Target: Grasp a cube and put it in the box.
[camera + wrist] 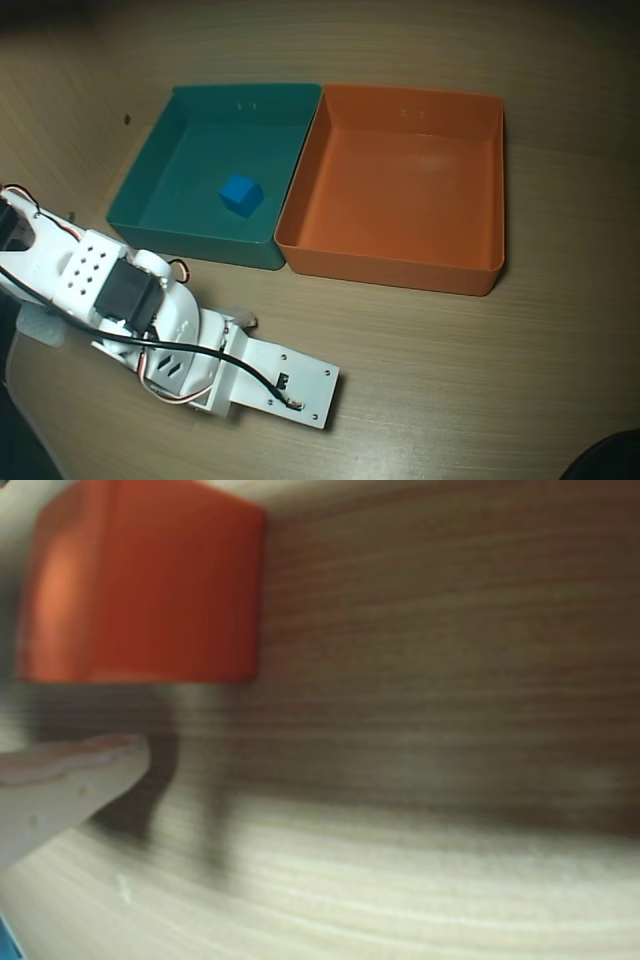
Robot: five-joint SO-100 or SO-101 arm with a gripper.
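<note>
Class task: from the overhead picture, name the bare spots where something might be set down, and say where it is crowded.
Free: the orange tray, empty inside; bare table below both trays, right of the arm. Crowded: the lower left under the arm, and the teal tray holding a blue cube.

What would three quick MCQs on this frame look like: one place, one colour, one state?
1. Where is the blue cube?
A. in the teal tray
B. in the orange tray
C. on the bare table

2. What colour is the cube seen close up in the wrist view?
A. green
B. orange
C. yellow

3. What state is the orange tray in?
A. upside down
B. holding two cubes
C. upright and empty

Answers:
1. A, since the overhead view shows it on the teal tray's floor.
2. B, since its faces are plain orange against the wood.
3. C, since the overhead view shows its floor bare, with the open side up.
</note>
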